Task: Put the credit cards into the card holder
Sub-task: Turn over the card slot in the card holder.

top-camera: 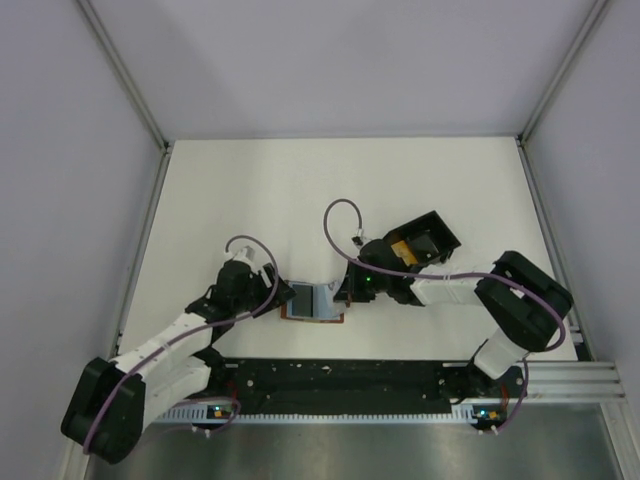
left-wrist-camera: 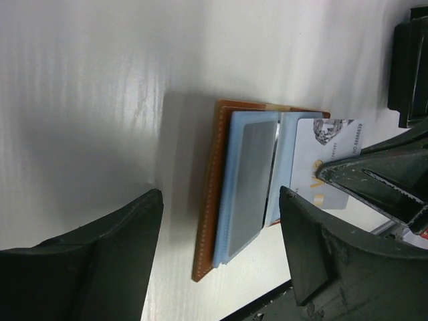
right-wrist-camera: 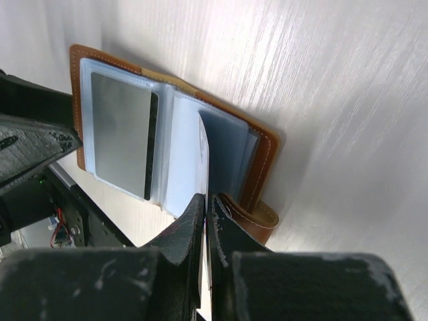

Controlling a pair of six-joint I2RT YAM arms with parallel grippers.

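The right gripper fills the bottom of its own wrist view, its two dark fingers pressed nearly together on the lower edge of a white credit card. The card stands on edge, seen almost as a thin line, and its far end reaches in among the clear sleeves at the middle of the card holder.

The holder is a brown leather wallet with pale stitching. It lies open and flat on the white table, just ahead of the gap between the two arms. Its short closing tab curls up just beside the right gripper's fingers. A grey credit card sits flat inside a clear sleeve on the half away from the tab.

In the left wrist view the left gripper stands wide apart and holds nothing. One finger is over bare table and the other is near the holder's lower corner, with most of the open holder showing between them, further off. The same view shows the white card's printed face and the right gripper's dark fingertips clamped on it.

From above, the grippers meet the holder from opposite sides. A black open-frame box sits on the table beyond the right arm, with a tan-gold card in it.
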